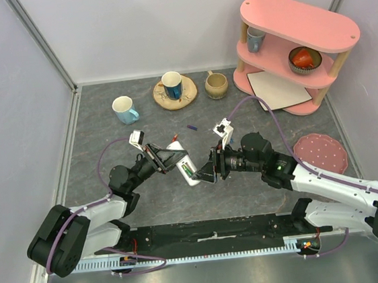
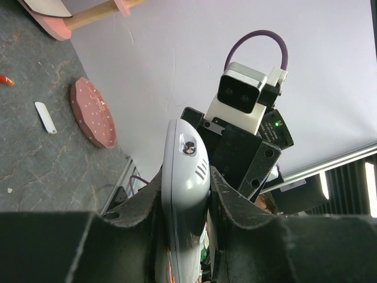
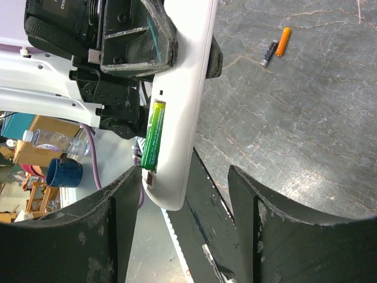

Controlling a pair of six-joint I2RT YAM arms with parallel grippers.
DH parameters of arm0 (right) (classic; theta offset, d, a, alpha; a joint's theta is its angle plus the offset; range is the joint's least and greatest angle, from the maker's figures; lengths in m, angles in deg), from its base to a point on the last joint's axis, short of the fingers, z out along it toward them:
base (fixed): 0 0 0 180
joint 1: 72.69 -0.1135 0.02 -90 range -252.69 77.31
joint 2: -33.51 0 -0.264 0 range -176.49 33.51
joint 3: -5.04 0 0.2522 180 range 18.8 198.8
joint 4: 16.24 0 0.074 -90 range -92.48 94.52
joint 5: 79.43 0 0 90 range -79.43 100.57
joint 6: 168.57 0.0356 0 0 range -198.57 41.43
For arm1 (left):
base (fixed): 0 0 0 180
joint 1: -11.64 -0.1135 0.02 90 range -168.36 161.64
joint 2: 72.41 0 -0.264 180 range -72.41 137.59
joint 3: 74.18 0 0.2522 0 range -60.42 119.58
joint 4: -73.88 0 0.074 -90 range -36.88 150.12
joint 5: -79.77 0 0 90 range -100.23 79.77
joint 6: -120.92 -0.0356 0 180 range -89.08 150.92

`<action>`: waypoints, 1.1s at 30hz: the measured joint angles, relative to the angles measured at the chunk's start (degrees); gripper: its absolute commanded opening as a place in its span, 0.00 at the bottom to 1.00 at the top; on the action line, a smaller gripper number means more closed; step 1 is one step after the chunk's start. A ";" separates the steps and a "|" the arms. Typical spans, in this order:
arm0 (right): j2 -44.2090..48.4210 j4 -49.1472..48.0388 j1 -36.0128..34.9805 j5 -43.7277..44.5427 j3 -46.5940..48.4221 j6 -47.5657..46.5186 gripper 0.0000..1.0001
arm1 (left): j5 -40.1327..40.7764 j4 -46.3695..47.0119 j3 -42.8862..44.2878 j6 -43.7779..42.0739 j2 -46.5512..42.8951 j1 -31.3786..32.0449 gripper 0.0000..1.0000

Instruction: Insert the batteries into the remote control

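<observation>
My left gripper point(image 1: 168, 158) is shut on the white remote control point(image 1: 181, 162) and holds it above the table; in the left wrist view the remote point(image 2: 185, 177) stands edge-on between the fingers. A green battery point(image 3: 152, 134) lies in the remote's back slot point(image 3: 182, 88). My right gripper point(image 3: 185, 197) is open, with the remote's end between its fingers and its left finger point(image 3: 121, 212) close to the green battery's end. An orange-red battery point(image 3: 283, 41) and a dark one point(image 3: 268, 53) lie on the table. A blue-purple battery point(image 1: 191, 127) lies behind the arms.
A pink three-level shelf point(image 1: 319, 33) stands at the back right. A pink dotted plate point(image 1: 320, 153) lies behind the right arm. Mugs point(image 1: 125, 110) point(image 1: 215, 84) and a cup on a wooden coaster point(image 1: 173, 87) line the back. A white strip point(image 2: 45, 117) lies on the table.
</observation>
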 measured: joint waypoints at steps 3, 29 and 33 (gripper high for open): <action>-0.13 -0.02 0.00 -0.04 0.02 0.02 0.67 | 0.00 0.00 -0.02 0.00 -0.07 0.00 0.02; -3.69 -2.27 -0.09 -3.63 0.52 1.49 0.64 | 0.76 -1.25 -0.20 -0.09 -1.27 1.44 0.02; -4.42 -2.64 -0.07 -3.82 0.72 1.84 0.63 | 0.92 -1.33 -0.20 -0.20 -1.38 1.95 0.02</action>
